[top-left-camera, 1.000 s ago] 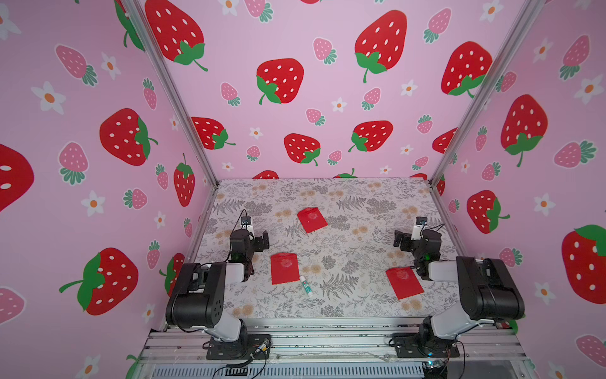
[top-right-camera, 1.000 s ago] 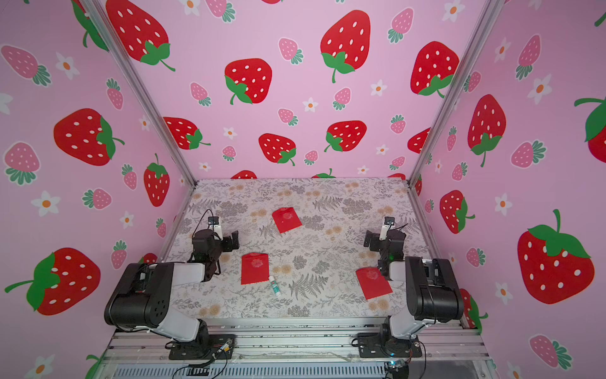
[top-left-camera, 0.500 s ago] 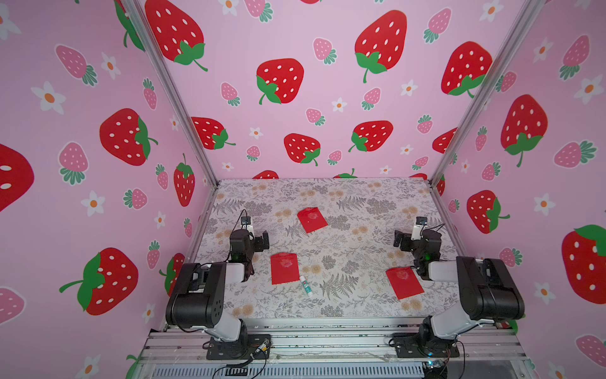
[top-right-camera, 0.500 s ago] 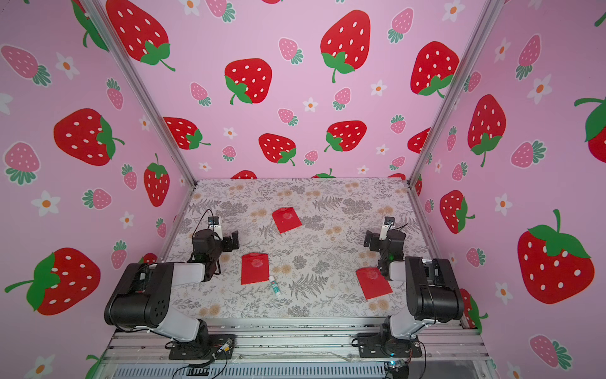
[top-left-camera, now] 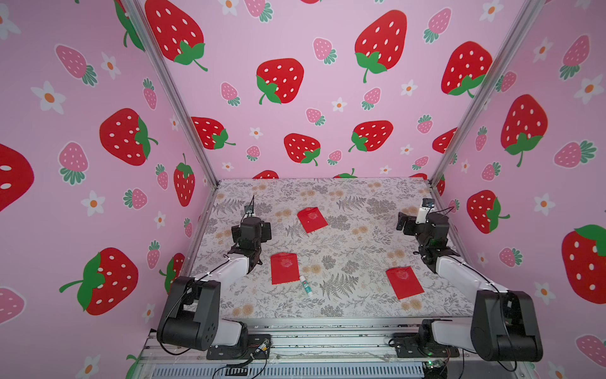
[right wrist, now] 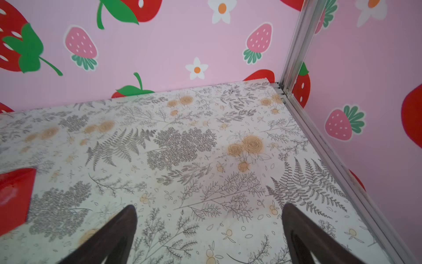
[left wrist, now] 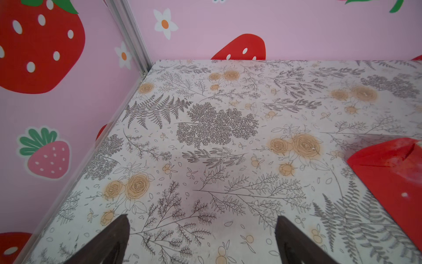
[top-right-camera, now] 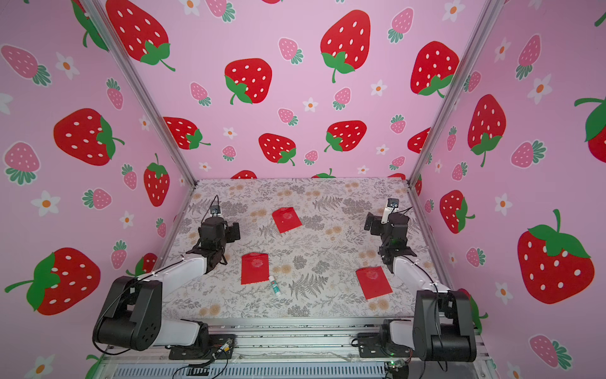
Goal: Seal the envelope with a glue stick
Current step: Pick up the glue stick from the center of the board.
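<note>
Open room around the glue stick (top-left-camera: 306, 286), envelope (top-left-camera: 284, 267) just beside

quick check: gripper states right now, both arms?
Left gripper: open, holding nothing.
Right gripper: open, holding nothing.

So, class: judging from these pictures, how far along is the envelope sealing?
Done: nothing visible. In hand: nothing; the left gripper and right gripper stand open and empty. Left: everything. Pick up the glue stick, lying beside an envelope, then glue and close it.
</note>
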